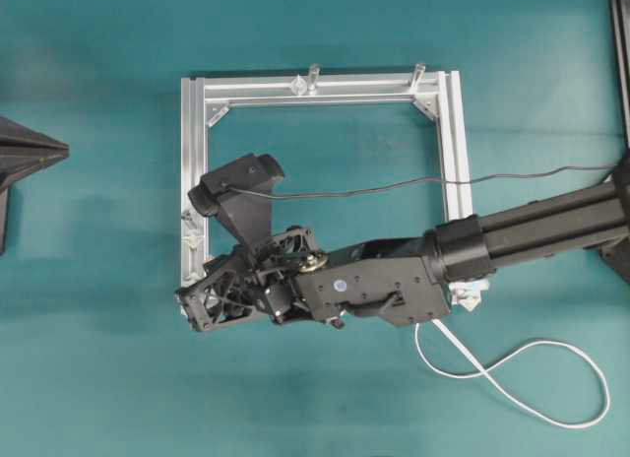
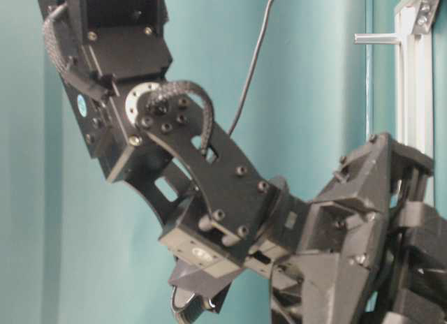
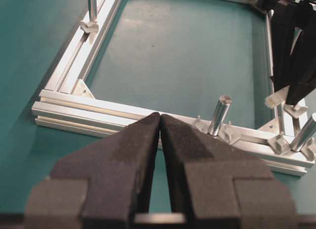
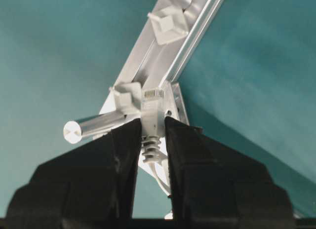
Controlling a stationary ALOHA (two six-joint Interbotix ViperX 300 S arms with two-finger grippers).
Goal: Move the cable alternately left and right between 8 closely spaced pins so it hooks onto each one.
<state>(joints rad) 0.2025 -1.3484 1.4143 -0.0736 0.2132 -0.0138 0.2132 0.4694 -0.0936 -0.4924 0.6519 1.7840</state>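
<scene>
While the right gripper [image 4: 149, 135] clamps the cable's [image 1: 512, 378] plug [image 4: 152, 108] just above the aluminium frame's [image 1: 325, 83] corner pins [image 4: 129, 98], none looks threaded yet, its slack lies looped outside, and the left gripper [image 3: 160, 128] sits closed and empty.

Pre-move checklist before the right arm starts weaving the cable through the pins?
1. Plug held: ok. The right end effector is shut on the cable just behind its plug.
2. Plug position: ok. It sits beside a pin on the frame rail, with a metal post lying just to its left.
3. Cable hooked on any pin: cannot tell; the arm hides that corner from overhead.
4. Slack: ok. The cable trails in a loose loop on the table.
5. Left end effector out of the way: ok; shut, empty, outside the frame.
</scene>
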